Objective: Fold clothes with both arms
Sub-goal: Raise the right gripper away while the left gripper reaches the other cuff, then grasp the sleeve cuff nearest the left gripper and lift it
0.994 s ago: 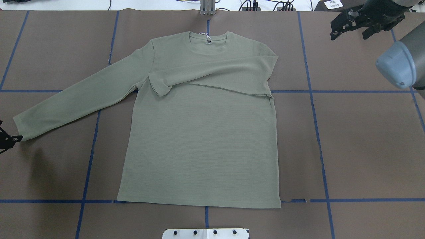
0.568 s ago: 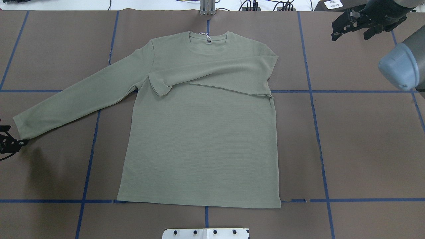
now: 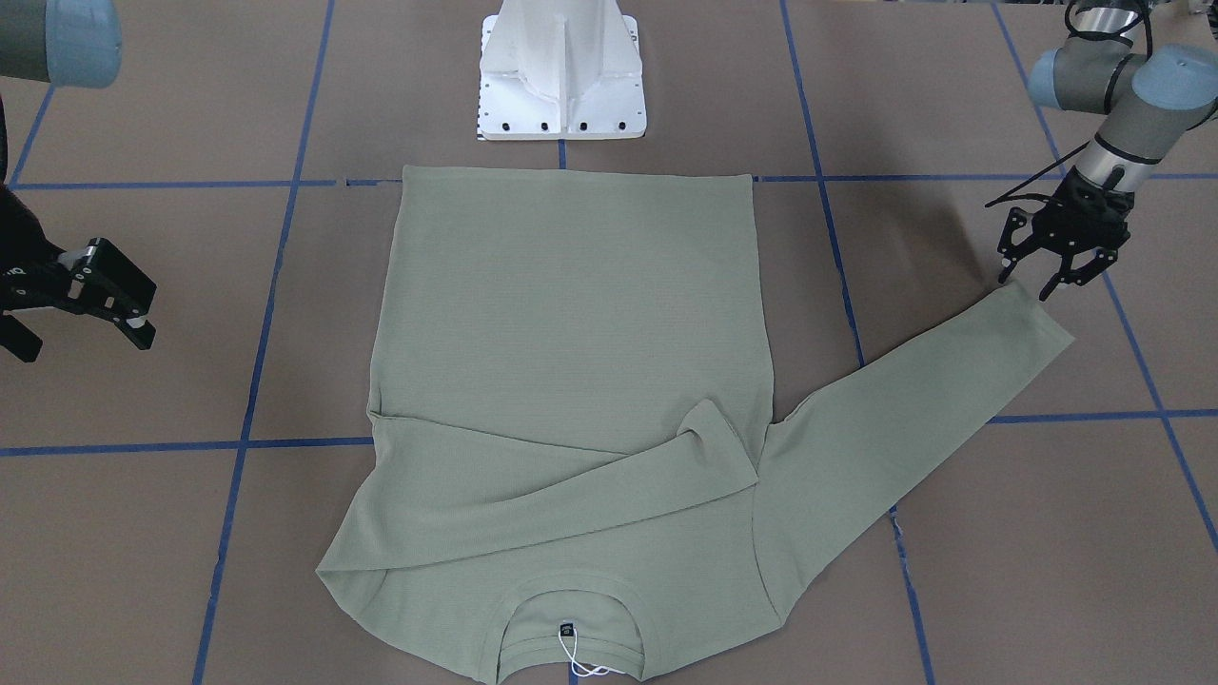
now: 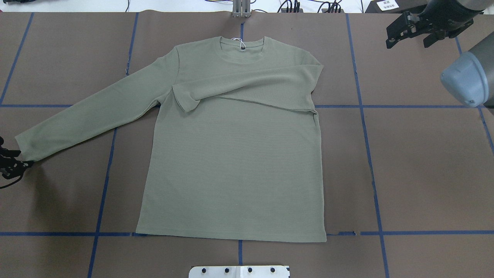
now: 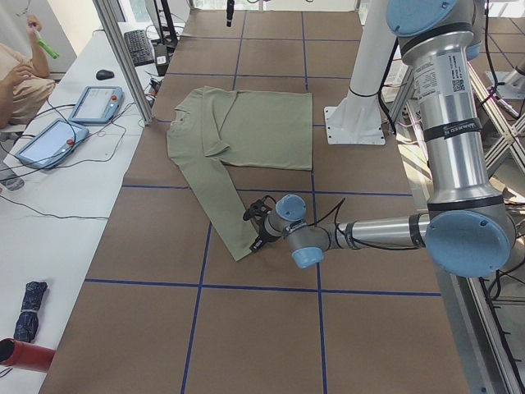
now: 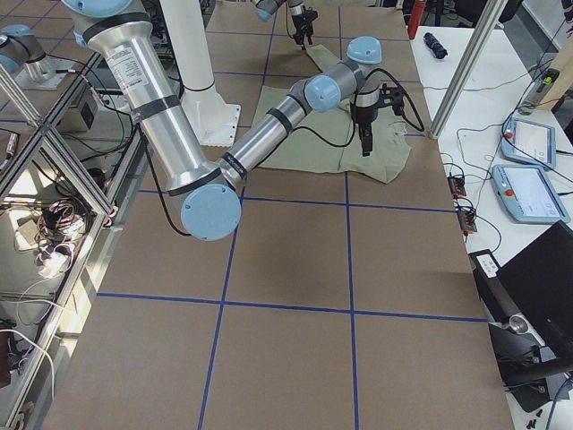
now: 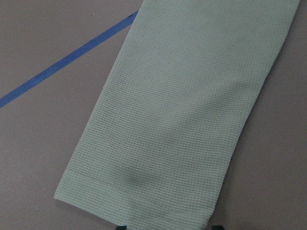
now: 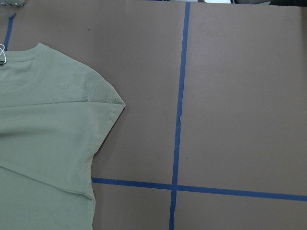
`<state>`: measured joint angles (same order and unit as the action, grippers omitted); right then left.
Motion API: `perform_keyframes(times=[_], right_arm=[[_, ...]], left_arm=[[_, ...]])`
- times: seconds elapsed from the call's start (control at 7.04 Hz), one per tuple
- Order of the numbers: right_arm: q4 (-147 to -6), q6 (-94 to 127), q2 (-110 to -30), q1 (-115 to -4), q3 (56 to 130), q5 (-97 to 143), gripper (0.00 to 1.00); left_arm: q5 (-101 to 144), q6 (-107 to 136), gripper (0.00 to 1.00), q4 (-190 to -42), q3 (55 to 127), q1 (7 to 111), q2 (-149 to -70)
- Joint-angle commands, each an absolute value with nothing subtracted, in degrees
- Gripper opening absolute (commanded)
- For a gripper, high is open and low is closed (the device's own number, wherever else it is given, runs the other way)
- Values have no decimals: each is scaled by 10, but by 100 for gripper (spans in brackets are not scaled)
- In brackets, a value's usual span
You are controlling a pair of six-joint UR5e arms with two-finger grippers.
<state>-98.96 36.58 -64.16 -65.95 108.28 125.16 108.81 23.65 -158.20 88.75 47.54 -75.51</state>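
Note:
A sage-green long-sleeved shirt [image 4: 231, 166] lies flat, front up, with its neck [image 3: 569, 609] at the far edge. One sleeve [image 4: 251, 83] is folded across the chest. The other sleeve [image 4: 88, 116] stretches out to my left. My left gripper [image 3: 1024, 287] is open and low, right at that sleeve's cuff [image 3: 1032, 314]. In the left wrist view the cuff [image 7: 139, 201] lies just ahead of the two fingertips. My right gripper [image 4: 407, 42] hangs open and empty above the far right of the table, clear of the shirt [image 8: 48, 129].
The white base pedestal [image 3: 561, 76] stands at the near edge behind the hem. Blue tape lines [image 4: 370, 162] grid the brown table cover. A side table with tablets [image 5: 74, 115] and a seated person [image 5: 20, 74] borders the far edge.
My left gripper has edged slightly toward the cuff. The right gripper has stayed practically still. The shirt has not moved.

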Motion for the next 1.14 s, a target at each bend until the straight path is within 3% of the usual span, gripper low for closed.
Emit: perform_keyframes(times=[0.0, 0.14, 0.71, 0.99], right_arm=[[-990, 369, -642, -659, 1084, 1252, 100], [-989, 369, -642, -659, 1083, 1252, 100], [-989, 369, -643, -659, 1082, 1250, 100], [-984, 363, -657, -659, 1082, 1253, 100]], left_arm=[[1087, 236, 5, -1582, 888, 475, -756], [1088, 236, 0, -1583, 888, 475, -757], [1095, 234, 0, -1580, 933, 480, -785], [1097, 245, 0, -1564, 952, 542, -866]])
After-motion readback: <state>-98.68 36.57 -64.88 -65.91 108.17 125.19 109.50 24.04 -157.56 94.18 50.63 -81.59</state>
